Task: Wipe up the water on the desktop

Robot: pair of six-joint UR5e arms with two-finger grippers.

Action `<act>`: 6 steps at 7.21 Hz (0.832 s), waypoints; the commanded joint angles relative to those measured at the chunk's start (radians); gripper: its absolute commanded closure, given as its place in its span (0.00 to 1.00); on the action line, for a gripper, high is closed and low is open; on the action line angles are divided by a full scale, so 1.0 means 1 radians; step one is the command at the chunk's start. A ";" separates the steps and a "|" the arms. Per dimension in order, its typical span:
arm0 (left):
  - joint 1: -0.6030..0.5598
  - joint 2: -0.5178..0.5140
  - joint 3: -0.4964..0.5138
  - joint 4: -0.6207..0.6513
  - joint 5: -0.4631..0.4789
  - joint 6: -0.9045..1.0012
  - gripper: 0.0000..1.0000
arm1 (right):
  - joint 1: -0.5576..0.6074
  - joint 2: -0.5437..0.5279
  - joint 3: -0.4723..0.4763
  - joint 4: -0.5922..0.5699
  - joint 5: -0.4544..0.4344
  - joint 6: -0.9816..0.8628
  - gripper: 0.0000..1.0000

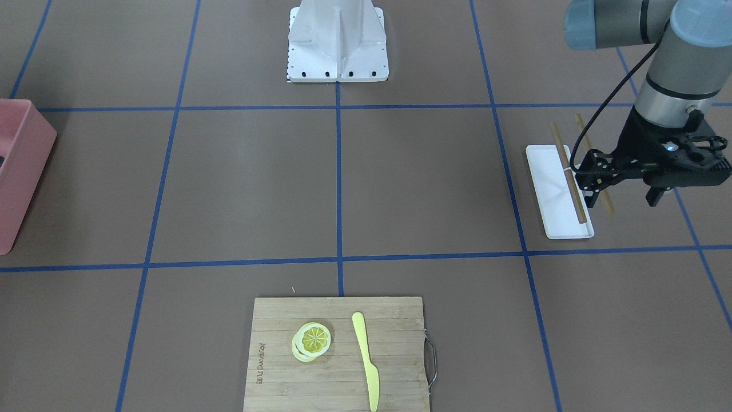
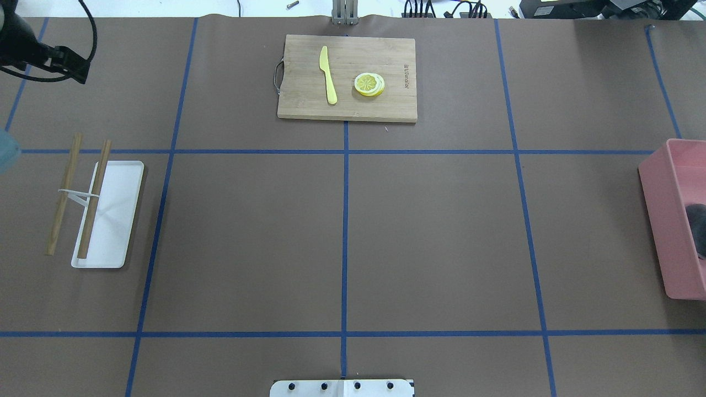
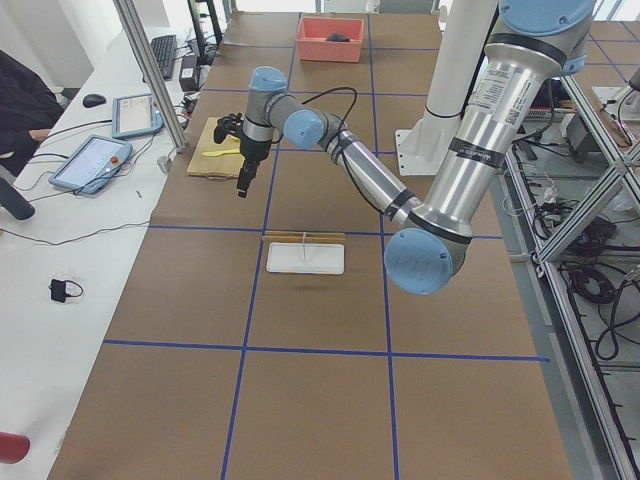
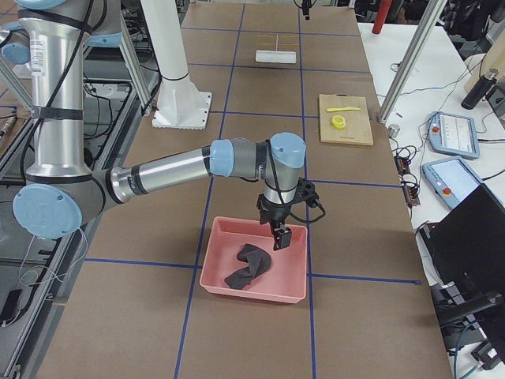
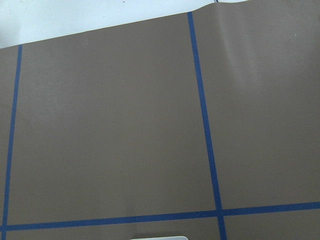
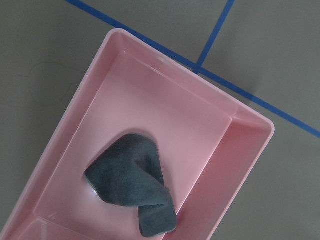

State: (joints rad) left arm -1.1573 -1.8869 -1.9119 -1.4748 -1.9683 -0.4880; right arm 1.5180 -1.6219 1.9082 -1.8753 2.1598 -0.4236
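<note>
The desktop (image 2: 248, 242) is a wide brown surface ruled by blue tape lines, and I see no clear puddle on it. A faint curved outline (image 6: 45, 80) marks it beside the pink bin (image 6: 65, 145). A dark grey cloth (image 6: 132, 187) lies crumpled in that bin, also seen in the exterior right view (image 4: 246, 264). My right gripper (image 4: 280, 237) hangs just above the bin, over the cloth; it is open. My left gripper (image 1: 657, 197) hovers empty above the desktop beside the white tray (image 1: 549, 189), fingers apart.
A bamboo cutting board (image 2: 347, 77) with lemon slices (image 2: 369, 84) and a yellow knife (image 2: 328, 74) lies at the far middle. Two wooden sticks (image 2: 94, 198) are held up along a long side of the white tray (image 2: 116, 220). The robot's base (image 1: 337, 40) stands at the near edge.
</note>
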 commanded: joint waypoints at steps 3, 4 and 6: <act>-0.387 0.259 0.178 -0.030 -0.201 0.749 0.02 | 0.028 0.028 -0.058 0.053 0.063 0.006 0.00; -0.404 0.291 0.203 -0.042 -0.199 0.761 0.02 | 0.040 0.036 -0.093 0.053 0.074 0.005 0.00; -0.461 0.341 0.244 -0.048 -0.196 0.750 0.02 | 0.091 0.060 -0.225 0.081 0.083 0.005 0.00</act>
State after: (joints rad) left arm -1.5806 -1.5681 -1.7021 -1.5169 -2.1619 0.2584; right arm 1.5740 -1.5830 1.7706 -1.8069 2.2329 -0.4193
